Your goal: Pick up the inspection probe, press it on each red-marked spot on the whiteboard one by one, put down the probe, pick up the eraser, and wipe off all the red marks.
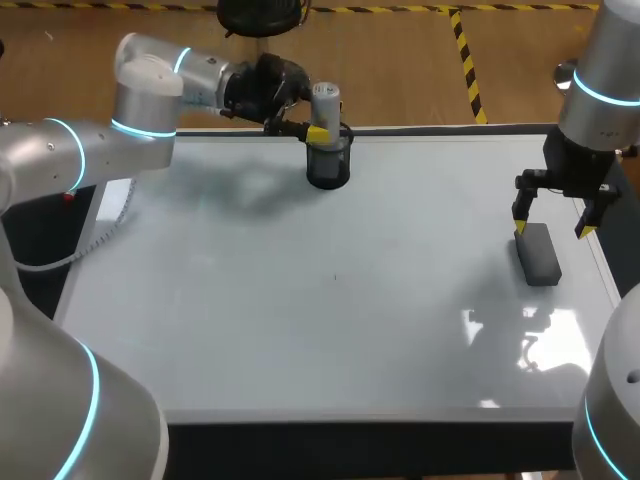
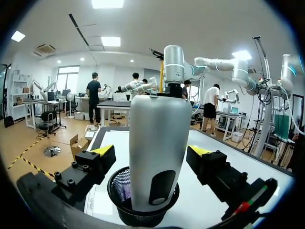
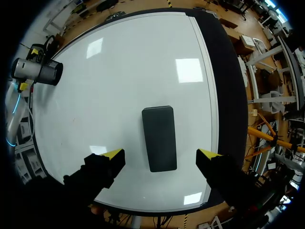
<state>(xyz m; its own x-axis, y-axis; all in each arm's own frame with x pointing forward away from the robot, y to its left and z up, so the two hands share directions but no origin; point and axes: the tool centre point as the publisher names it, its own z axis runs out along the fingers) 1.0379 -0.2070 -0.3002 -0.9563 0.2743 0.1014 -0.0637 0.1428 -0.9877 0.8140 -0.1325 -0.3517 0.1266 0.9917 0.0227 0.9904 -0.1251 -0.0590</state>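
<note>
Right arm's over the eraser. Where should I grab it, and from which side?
Across its narrow width, near mid-length, coming straight down: the eraser lies flat on the whiteboard, its long sides facing the fingers of the open right gripper.

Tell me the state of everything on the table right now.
Probe, upright in the cup, not gripped.
Cup, upright, holding the probe.
Left pincer, open, either side of the probe.
Right pincer, open, above the eraser.
Eraser, lying flat, not gripped.
Whiteboard, no clear red marks.
</note>
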